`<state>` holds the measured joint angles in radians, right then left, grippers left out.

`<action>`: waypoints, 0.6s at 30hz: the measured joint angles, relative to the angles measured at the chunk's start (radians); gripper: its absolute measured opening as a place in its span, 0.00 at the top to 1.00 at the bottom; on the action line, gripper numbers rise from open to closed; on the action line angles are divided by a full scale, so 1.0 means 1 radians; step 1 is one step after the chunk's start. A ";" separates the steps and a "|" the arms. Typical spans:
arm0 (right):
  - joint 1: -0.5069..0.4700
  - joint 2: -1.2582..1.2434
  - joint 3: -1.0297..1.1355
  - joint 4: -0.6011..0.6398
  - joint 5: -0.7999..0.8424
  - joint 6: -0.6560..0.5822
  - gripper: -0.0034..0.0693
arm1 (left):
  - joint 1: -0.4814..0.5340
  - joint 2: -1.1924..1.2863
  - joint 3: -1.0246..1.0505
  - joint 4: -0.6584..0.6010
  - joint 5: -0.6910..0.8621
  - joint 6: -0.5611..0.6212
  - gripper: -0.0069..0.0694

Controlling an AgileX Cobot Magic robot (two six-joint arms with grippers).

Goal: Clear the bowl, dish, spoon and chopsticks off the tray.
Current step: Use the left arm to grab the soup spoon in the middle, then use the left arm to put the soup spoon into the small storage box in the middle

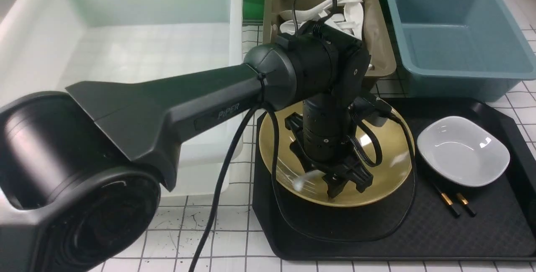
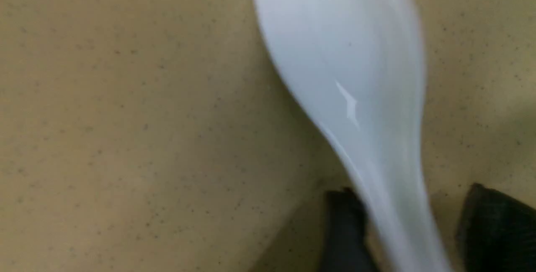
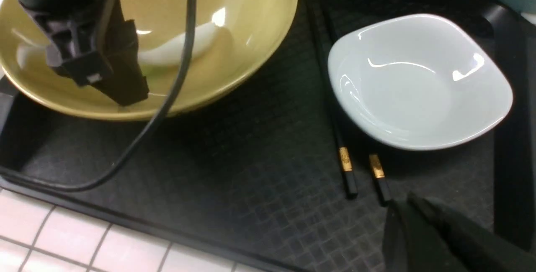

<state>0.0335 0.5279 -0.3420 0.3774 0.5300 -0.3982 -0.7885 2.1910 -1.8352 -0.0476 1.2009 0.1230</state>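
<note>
**Nothing off the tray yet; spoon is first in line**

All four pieces sit on the tray (image 1: 335,230), so the clearing looks barely begun. The bowl (image 1: 389,146) is the landmark. The spoon (image 2: 351,75) lies inside it. The dish (image 1: 462,150) stands just beside the bowl, with the chopsticks (image 3: 345,167) lying between the two and partly under the dish.

The left fingers (image 2: 343,234) reach down into the bowl. They are parted either side of the spoon's handle and not clamped on it. The right fingers (image 3: 402,238) hover well away from the chopstick ends, tips together and holding nothing.

Left to do, by my reading: spoon, chopsticks, dish and bowl.
</note>
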 joint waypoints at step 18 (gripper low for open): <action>0.000 0.000 0.004 0.007 -0.017 0.000 0.89 | 0.037 -0.002 -0.496 0.115 -0.099 -0.018 0.92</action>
<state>0.0335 0.5279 -0.3382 0.3848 0.5126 -0.3982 -0.7515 2.1892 -2.3310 0.0674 1.1021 0.1055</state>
